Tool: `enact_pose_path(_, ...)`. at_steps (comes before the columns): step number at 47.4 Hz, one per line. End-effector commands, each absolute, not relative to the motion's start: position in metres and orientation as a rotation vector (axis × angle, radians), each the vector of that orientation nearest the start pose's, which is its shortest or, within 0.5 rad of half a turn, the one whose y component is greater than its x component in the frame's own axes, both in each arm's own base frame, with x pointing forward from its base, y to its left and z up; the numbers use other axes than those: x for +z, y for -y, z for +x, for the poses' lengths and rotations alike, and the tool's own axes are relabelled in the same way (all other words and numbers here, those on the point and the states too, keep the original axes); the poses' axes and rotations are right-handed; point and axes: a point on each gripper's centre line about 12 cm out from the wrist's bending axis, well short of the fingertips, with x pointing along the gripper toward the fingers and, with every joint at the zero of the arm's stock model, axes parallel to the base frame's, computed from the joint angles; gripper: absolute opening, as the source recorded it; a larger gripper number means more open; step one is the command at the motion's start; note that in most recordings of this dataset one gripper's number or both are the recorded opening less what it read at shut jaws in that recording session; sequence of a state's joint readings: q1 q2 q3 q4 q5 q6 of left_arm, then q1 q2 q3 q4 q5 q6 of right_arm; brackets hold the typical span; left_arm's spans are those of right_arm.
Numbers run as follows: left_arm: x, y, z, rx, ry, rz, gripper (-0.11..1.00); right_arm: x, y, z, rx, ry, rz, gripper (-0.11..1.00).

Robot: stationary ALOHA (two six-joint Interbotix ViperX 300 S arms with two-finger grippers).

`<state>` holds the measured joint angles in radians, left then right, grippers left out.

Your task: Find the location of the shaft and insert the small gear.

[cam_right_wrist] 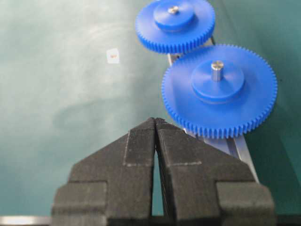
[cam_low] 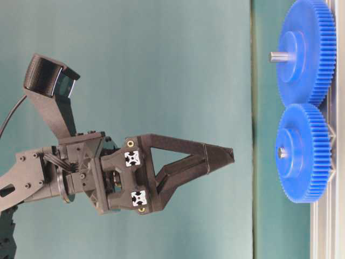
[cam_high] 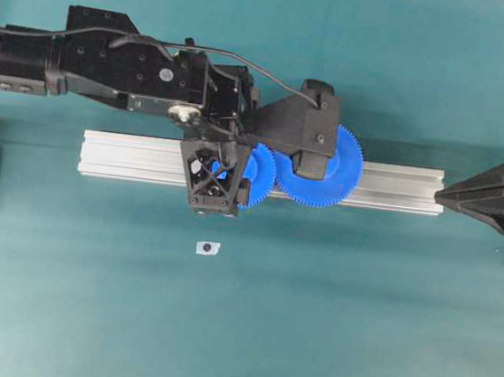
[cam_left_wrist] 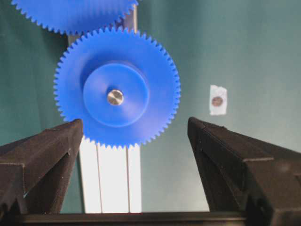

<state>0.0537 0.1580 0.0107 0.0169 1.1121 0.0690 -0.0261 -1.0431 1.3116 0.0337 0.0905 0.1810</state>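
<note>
The small gear [cam_left_wrist: 116,87] is bright blue and sits on the aluminium rail [cam_left_wrist: 110,174]. The shaft [cam_left_wrist: 115,97] shows only as a silvery tip in the gear's hub. Its teeth meet those of the larger blue gear [cam_right_wrist: 218,89], which carries a taller grey pin. My left gripper [cam_left_wrist: 134,121] hangs above the small gear, open and holding nothing. From table level the left gripper [cam_low: 229,154] is clearly apart from the small gear [cam_low: 302,154]. My right gripper [cam_right_wrist: 155,120] is shut and empty, beyond the rail's right end [cam_high: 470,191].
A small white sticker with a dark dot [cam_high: 208,248] lies on the teal table in front of the rail [cam_high: 128,156]. The left arm and its camera mount [cam_high: 309,127] cover part of both gears from overhead.
</note>
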Motion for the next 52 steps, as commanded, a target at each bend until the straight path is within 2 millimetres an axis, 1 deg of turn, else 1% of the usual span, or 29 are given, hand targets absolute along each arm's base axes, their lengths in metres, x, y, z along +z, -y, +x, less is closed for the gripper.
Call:
enact_pose_path(1, 0.2746, -0.0239, 0.4332, 0.011, -1.221, 0.048, 0.88, 0.2121, 0.0044, 0.1727, -0.064, -0.342, 0.233, 0.03)
enact_pose_path(11, 0.2787, -0.0238, 0.4320, 0.011, -1.210, 0.048, 0.88, 0.2098, 0.0044, 0.1720, -0.070, -0.346, 0.259, 0.03)
enact_pose_path(52, 0.2766, -0.0234, 0.4342, 0.005, -1.210, 0.059, 0.88, 0.2104, 0.0047, 0.1720, -0.071, -0.341, 0.260, 0.03)
